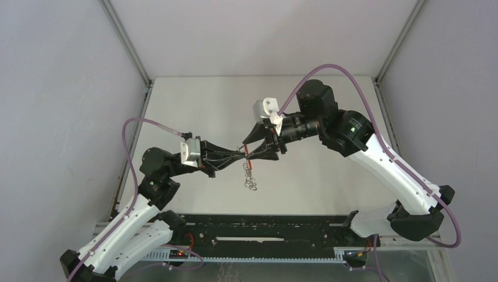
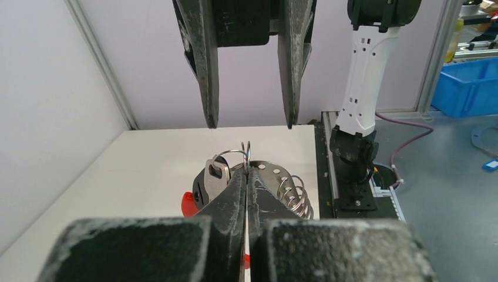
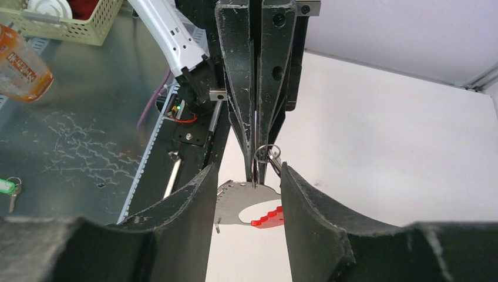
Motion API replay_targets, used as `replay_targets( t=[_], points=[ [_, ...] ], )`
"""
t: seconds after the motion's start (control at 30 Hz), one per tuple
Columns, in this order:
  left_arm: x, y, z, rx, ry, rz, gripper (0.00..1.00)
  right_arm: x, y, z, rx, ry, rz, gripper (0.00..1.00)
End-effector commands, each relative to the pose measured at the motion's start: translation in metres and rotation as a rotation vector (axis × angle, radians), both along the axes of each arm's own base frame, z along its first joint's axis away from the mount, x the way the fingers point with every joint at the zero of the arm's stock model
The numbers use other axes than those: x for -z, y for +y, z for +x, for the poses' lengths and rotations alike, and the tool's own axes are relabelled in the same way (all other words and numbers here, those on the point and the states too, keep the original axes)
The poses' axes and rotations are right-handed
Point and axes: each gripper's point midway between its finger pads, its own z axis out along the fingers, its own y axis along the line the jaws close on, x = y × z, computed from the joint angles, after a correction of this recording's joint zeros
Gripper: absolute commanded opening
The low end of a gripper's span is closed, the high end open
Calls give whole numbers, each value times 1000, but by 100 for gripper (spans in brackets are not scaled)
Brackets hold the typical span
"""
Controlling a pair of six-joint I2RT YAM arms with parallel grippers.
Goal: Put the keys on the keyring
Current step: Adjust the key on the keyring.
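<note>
In the left wrist view my left gripper [image 2: 247, 170] is shut on a thin metal keyring [image 2: 246, 151]. A small silvery key [image 2: 216, 178] hangs on that ring beside a holed metal plate [image 2: 271, 174] with several wire rings and a red strap [image 2: 188, 203]. My right gripper [image 3: 248, 170] is open; its fingers [image 3: 305, 217] stand either side of the left gripper's tips, the keyring [image 3: 268, 153] and the red strap [image 3: 270, 216]. From above, both grippers [image 1: 242, 154] [image 1: 252, 149] meet mid-table over the red strap [image 1: 248, 160], with the bunch of keys and chain [image 1: 251, 182] hanging below.
The black arm-mount rail [image 1: 264, 238] runs along the near table edge. White walls with metal posts [image 1: 126, 41] close in the table. Purple cables [image 1: 329, 69] loop above both arms. A blue bin [image 2: 467, 85] and a basket [image 3: 64, 23] lie off the table.
</note>
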Motion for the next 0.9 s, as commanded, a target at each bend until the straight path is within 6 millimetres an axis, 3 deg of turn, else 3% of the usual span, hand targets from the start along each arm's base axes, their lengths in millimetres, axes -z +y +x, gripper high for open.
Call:
replay_targets(
  t=[0.0, 0.5, 0.87],
  points=[
    [-24, 3, -7, 14, -58, -33, 0, -1, 3, 0, -5, -63, -3, 52],
    [-27, 2, -8, 19, -67, -34, 0, 22, 7, 5, 25, -62, -71, 47],
    [-27, 2, -7, 16, -66, -32, 0, 21, 8, 5, 22, -64, -68, 20]
  ],
)
